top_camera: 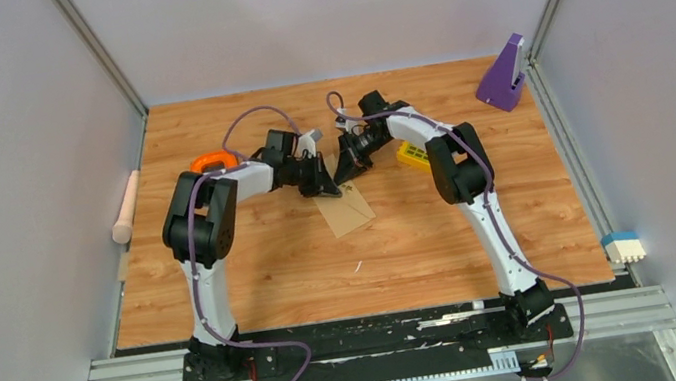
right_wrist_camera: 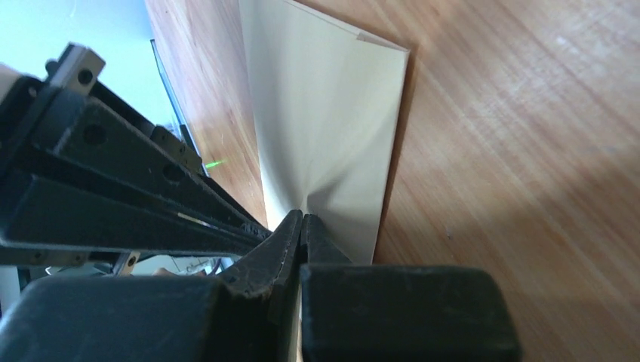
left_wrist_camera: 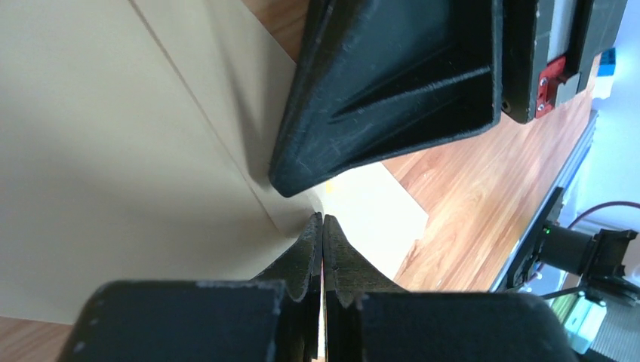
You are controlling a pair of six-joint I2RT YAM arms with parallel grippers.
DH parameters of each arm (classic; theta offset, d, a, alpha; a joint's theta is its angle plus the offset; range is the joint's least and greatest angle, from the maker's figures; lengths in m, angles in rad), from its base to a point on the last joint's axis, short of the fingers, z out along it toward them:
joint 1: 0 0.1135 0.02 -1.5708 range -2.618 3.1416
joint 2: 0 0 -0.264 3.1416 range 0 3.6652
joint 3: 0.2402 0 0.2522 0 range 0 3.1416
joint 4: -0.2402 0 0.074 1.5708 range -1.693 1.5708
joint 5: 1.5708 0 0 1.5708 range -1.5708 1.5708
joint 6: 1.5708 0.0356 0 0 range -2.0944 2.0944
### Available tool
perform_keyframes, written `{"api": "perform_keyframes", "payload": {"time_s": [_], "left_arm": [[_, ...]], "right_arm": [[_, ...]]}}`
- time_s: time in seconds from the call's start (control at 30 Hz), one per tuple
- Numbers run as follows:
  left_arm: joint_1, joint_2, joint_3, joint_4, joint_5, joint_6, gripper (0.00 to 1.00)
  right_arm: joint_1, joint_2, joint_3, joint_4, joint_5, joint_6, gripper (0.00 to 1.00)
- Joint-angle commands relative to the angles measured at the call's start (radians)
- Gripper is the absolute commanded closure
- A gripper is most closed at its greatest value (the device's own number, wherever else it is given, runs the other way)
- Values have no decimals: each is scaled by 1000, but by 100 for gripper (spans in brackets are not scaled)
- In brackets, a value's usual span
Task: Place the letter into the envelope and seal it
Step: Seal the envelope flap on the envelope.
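Two pincers, both mine, meet over the middle of the bench (top_camera: 481, 230), a little nearer its far edge than its near one. My left pincer (top_camera: 324, 186) and my right pincer (top_camera: 348, 171) stand tip to tip, just beside each other. Both are clenched, the fingers pressed flat together with only paper between them. What they grasp is the envelope (top_camera: 347, 211), a tan sheet lying skewed to the bench's edges. One corner points toward the near edge and the far end lies beyond my fingertips.

From my left wrist, the two black fingers close on a point where the paper's creases run together, and the broad tan face spreads away to the left. The dark wedge of my right pincer's finger hangs just above the same spot, touching or all but touching; I cannot tell which. A paler strip of paper (left_wrist_camera: 373, 207) shows beyond the tips — whether it is a second sheet or only the envelope in brighter light, I cannot tell.

From my right wrist, the paper puckers in toward the closed fingers, and its far corner shows a narrow folded lip against the wood.

Elsewhere there is an orange ring (top_camera: 211, 161) behind my left arm toward the far left corner and a yellow block (top_camera: 413, 155) beside my right arm. A purple stand (top_camera: 505, 75) sits at the far right corner, a wooden peg (top_camera: 125, 208) lies off the left edge, and a white and blue block (top_camera: 624, 248) lies off the right edge.
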Motion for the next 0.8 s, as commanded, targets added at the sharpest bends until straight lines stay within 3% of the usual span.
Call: {"api": "perform_keyframes", "payload": {"time_s": [0.0,0.3,0.77], "left_arm": [[-50,-44,-1,-81,-40,68,100],[-69,3,5,-109,-80,75,100],[73,37,-19,-95,-120,39,100]], "right_arm": [[17,39,-3,28,134,-11,100],[20,28,-12,27,137,-15,100],[23,29,-27,26,153,-27,100]]}}
